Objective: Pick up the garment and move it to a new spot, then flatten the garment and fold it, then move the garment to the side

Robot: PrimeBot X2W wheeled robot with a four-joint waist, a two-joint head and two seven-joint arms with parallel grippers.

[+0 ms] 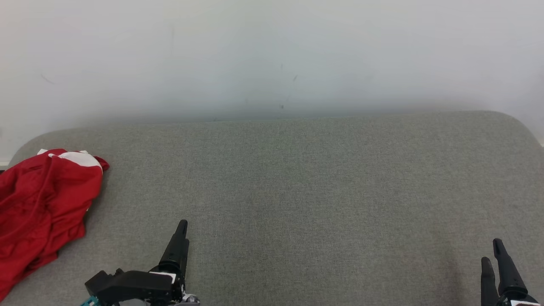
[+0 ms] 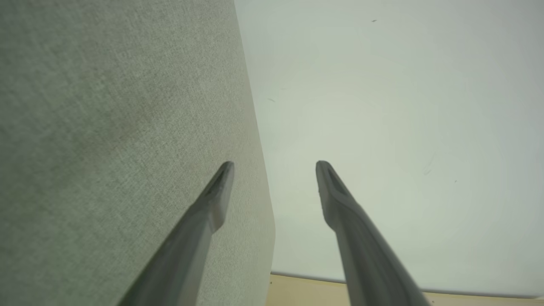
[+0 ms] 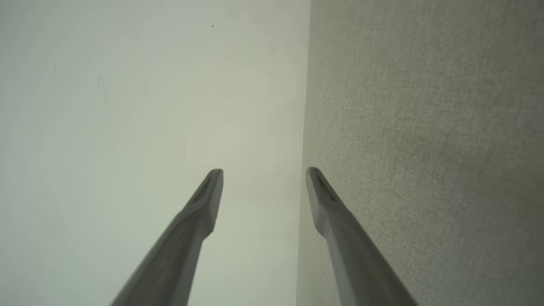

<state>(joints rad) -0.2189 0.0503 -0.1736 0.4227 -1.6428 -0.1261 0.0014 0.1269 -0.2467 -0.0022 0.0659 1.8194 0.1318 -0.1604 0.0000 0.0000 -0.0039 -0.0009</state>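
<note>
Grey fabric-covered surface, rounded at its far corners, spanning the frame's lower half. A crumpled red garment with white patches lies on it at the left edge, partly cut off.

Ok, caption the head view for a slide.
Crumpled red-and-white garment at left edge of grey fabric surface; left gripper and right gripper open, empty.

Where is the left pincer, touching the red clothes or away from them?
Apart. The head view shows bare grey surface between the left pincer and the red garment.
</note>
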